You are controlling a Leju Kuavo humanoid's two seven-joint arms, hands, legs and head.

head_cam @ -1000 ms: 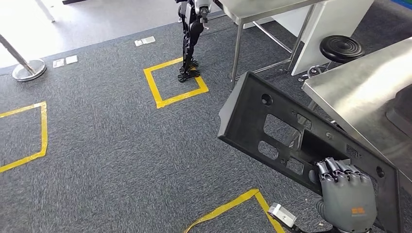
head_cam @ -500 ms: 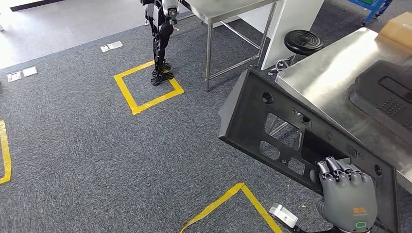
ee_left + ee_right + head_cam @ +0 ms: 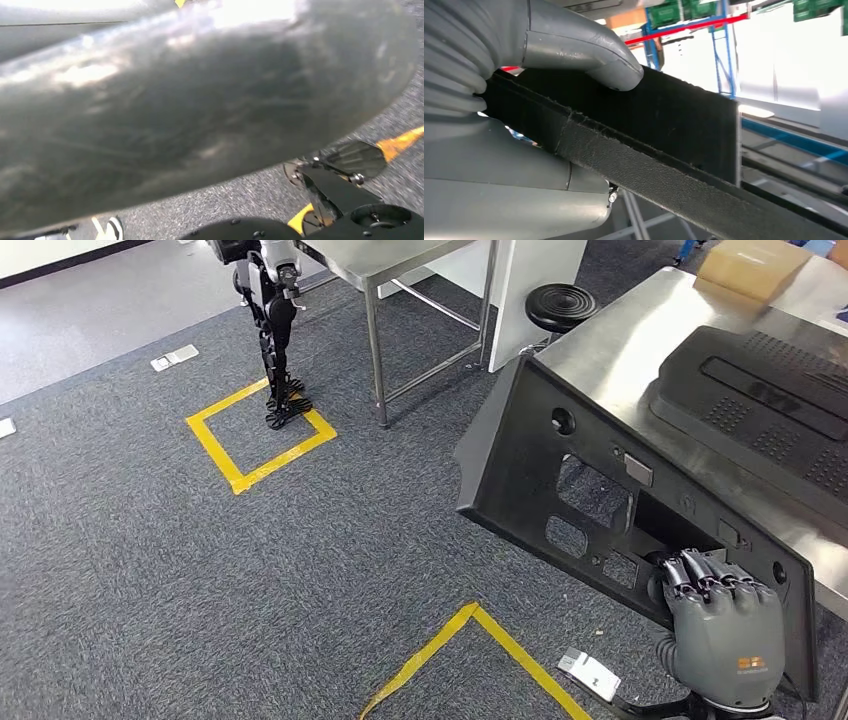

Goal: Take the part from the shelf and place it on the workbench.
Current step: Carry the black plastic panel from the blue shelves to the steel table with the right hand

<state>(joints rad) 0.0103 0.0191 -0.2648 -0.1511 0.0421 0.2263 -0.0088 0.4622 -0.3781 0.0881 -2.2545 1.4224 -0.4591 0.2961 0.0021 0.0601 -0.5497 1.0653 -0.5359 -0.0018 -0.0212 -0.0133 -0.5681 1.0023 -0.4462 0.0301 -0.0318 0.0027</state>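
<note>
The part [image 3: 560, 480] is a large flat black plastic panel with several cut-outs. My right hand [image 3: 722, 625] grips it at its lower right end and holds it tilted above the carpet, its upper edge in front of the near left side of the steel workbench [image 3: 620, 335]. In the right wrist view the grey thumb [image 3: 584, 50] presses on the panel's black edge [image 3: 664, 150]. In the left wrist view a blurred grey shape [image 3: 175, 110], likely my left hand, covers most of the picture. Its fingers cannot be made out.
Another black moulded part [image 3: 760, 400] and a cardboard box [image 3: 752, 262] lie on the workbench. A black stool [image 3: 560, 307] and a second steel table [image 3: 400, 255] stand behind. Another robot's legs [image 3: 270, 330] stand by a yellow tape square [image 3: 260, 435]. Yellow tape [image 3: 480, 635] marks the carpet near me.
The camera has turned right: the floor marks, stool and other robot slid left, and the workbench now shows more of its top. The panel stays in my right hand's grip.
</note>
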